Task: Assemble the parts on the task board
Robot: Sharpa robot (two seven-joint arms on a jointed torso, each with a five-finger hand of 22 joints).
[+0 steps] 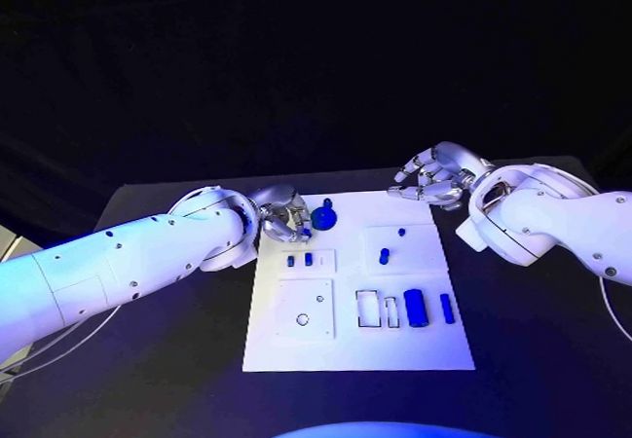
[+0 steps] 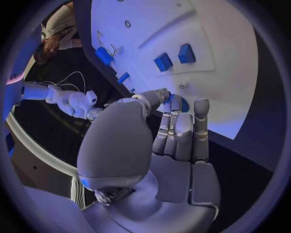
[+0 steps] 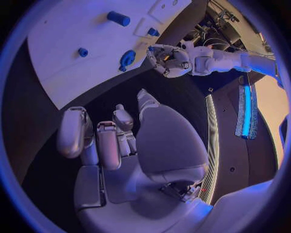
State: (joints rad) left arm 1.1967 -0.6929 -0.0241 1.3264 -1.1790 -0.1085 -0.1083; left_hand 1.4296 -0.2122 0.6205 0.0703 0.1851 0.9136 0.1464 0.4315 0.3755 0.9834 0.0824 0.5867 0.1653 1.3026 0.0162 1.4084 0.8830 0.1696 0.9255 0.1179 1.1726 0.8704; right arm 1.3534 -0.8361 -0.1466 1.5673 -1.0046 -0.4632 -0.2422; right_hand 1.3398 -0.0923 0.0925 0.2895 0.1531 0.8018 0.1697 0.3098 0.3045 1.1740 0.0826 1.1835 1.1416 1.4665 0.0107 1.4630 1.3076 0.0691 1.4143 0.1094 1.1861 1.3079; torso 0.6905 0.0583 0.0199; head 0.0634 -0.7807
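Note:
The white task board (image 1: pixel 353 346) lies in the middle of the black table. A round blue part (image 1: pixel 326 219) (image 3: pixel 127 59) stands near its far edge. My left hand (image 1: pixel 281 219) (image 2: pixel 176 126) is just left of that part, thumb bent against close-set fingers. A patch of blue (image 2: pixel 184 103) shows behind the fingers; the hand is most likely holding a small blue part. My right hand (image 1: pixel 429 180) (image 3: pixel 115 141) hovers off the board's far right corner, fingers curled in, holding nothing. Two small blue squares (image 1: pixel 299 261) (image 2: pixel 174 57), two blue pegs (image 1: pixel 384 255) and a blue block (image 1: pixel 414 307) sit on the board.
A slim blue bar (image 1: pixel 447 309) lies right of the block, and empty outlined slots (image 1: pixel 368 307) lie to its left. A round hole (image 1: pixel 302 319) marks the board's near-left panel. Bare black table (image 1: pixel 168 352) surrounds the board.

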